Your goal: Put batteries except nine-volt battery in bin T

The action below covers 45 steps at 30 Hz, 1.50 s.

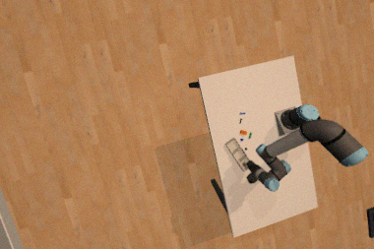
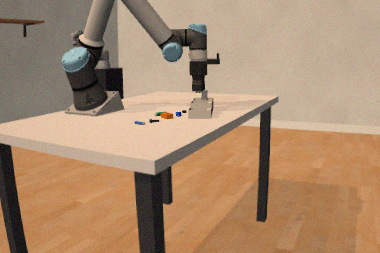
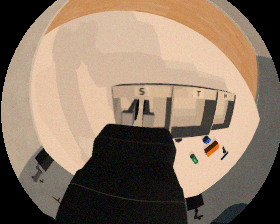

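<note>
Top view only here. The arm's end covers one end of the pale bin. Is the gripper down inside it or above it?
Observer: In the exterior view, the gripper points straight down and has its fingertips down inside the bin, below the rim.
Operator: Which compartment is it in?
Observer: In the wrist view, the fingers show against the compartment marked S. The compartment marked T is the next one along.
</note>
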Each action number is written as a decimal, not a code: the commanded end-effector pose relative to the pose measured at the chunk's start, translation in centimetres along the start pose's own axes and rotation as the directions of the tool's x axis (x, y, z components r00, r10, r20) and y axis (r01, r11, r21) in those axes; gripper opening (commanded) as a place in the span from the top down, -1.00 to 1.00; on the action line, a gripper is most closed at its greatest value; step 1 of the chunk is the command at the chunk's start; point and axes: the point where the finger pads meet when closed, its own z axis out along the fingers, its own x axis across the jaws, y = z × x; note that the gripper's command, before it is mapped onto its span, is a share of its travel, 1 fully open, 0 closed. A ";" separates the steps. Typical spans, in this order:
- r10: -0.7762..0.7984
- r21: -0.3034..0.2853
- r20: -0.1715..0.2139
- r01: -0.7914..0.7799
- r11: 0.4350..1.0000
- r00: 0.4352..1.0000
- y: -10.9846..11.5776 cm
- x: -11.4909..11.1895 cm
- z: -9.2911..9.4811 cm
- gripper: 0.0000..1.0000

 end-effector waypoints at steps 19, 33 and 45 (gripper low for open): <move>0.000 0.001 0.000 0.000 1.000 1.000 0.0 0.0 -0.1 0.39; 0.000 0.002 0.000 0.000 1.000 1.000 0.0 0.0 -0.7 0.39; 0.000 0.002 0.000 0.000 1.000 1.000 0.0 0.0 -2.1 0.39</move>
